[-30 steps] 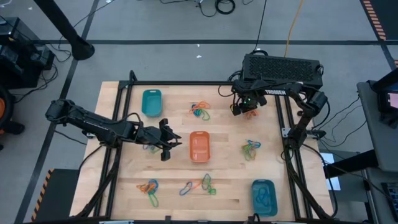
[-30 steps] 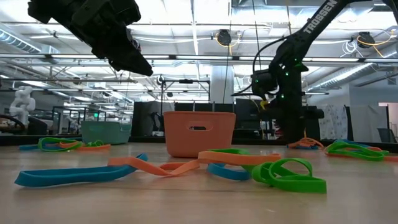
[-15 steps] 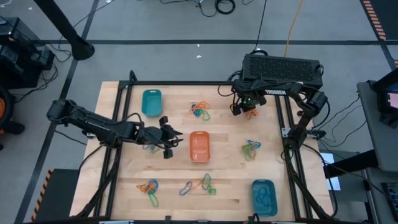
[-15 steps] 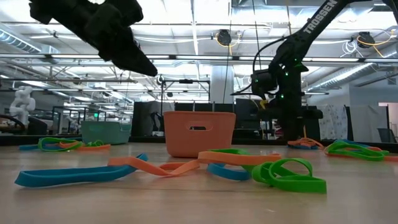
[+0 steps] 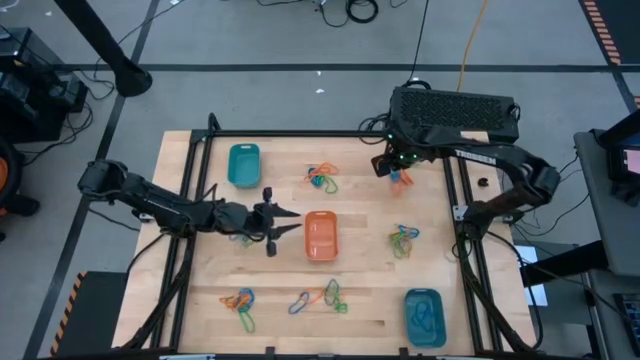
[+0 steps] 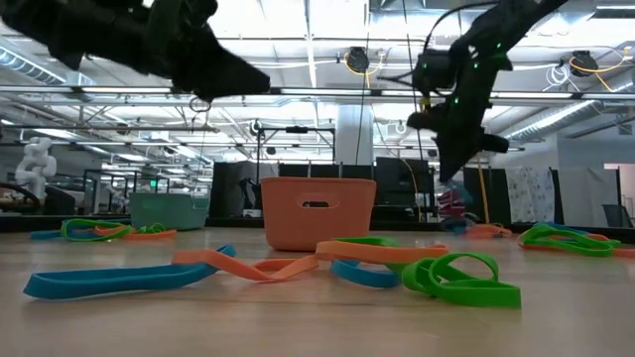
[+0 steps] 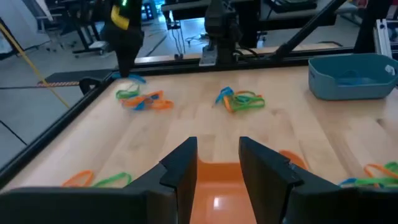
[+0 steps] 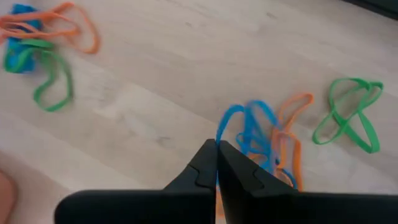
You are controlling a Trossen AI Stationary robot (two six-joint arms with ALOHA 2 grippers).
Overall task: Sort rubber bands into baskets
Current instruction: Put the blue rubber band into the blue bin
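Since a second ago, the right gripper point(image 8: 216, 163) has risen beside the far-right tangle of thin elastic rubber bands point(image 5: 400, 177), pinched shut on a blue loop point(image 8: 235, 127), while the left gripper point(image 7: 217, 163), jaws parted and empty, hovers just beside the orange plastic basket point(image 5: 320, 236) mid-table.

overhead, table-level, two wrist views

Legible text: TROSSEN on the right arm.
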